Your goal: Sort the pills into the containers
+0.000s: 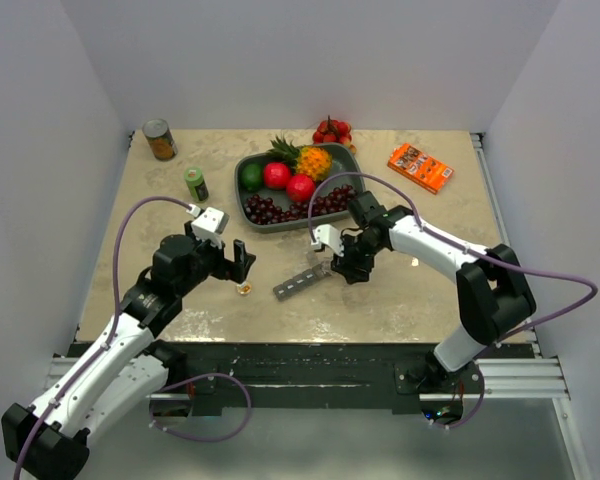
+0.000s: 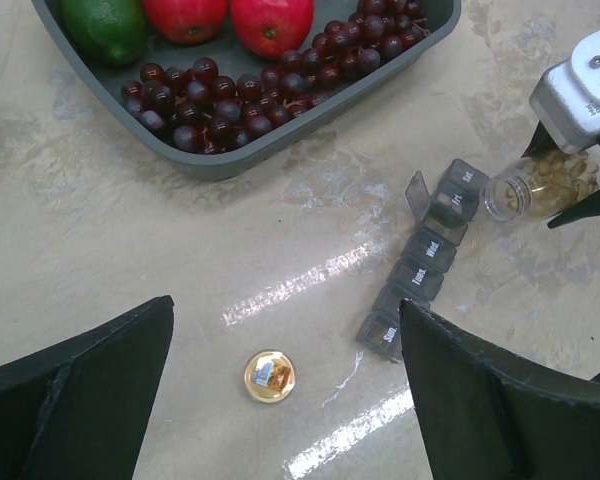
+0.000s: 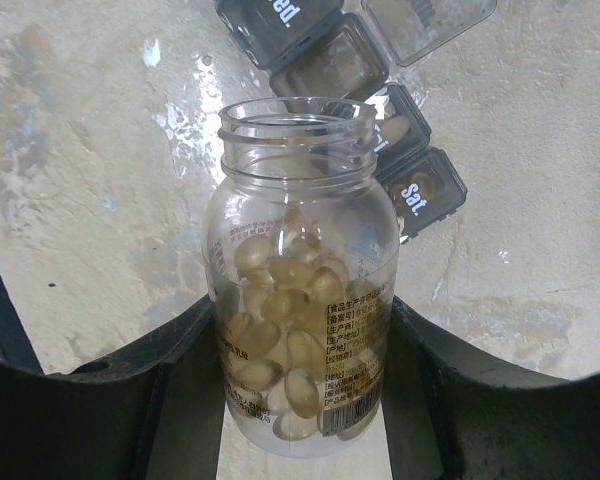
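Observation:
A clear bottle of pale yellow pills is uncapped, and my right gripper is shut on its body. Its mouth tilts toward the far end of the containers, a dark-grey strip of day-marked compartments. One lid stands up there; the "Sat." compartment lies beside the bottle neck. In the top view the containers lie at the table's middle with my right gripper at their right end. My left gripper hovers open over a gold bottle cap, just left of the containers.
A grey fruit tray with grapes, apples, a lime and a pineapple stands behind the work spot. A green bottle and a can are at the back left. An orange box and red fruit are at the back right.

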{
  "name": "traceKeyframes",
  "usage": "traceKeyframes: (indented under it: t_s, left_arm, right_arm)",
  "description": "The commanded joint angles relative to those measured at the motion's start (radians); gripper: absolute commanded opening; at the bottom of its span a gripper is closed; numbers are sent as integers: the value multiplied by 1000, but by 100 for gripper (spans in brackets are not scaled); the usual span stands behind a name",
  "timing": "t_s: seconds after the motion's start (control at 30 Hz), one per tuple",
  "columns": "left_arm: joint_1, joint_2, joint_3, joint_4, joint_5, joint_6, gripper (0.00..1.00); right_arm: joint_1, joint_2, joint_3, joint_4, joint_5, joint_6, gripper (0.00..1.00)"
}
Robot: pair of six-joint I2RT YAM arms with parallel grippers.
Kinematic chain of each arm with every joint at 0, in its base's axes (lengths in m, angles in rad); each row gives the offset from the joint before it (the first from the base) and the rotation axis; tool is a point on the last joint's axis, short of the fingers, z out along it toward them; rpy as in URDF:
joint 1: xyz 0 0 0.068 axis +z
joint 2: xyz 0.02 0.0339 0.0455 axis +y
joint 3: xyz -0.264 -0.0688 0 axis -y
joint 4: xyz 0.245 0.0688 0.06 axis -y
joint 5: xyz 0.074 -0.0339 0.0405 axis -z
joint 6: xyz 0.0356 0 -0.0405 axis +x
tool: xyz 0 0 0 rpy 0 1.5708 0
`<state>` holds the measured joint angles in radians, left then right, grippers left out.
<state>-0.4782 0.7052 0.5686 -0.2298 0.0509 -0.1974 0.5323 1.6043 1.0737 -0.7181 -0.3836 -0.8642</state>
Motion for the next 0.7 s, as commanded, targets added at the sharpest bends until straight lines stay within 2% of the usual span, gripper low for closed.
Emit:
traceKeyframes:
  t_s: [0.0, 0.67]
  left_arm:
    - [6, -15, 31, 10, -17, 18, 98]
    - [6, -19, 36, -8, -75, 13, 98]
  right_arm:
    - [24, 12, 58, -10, 72, 5, 0]
    - [106, 72, 112, -63, 255, 36, 0]
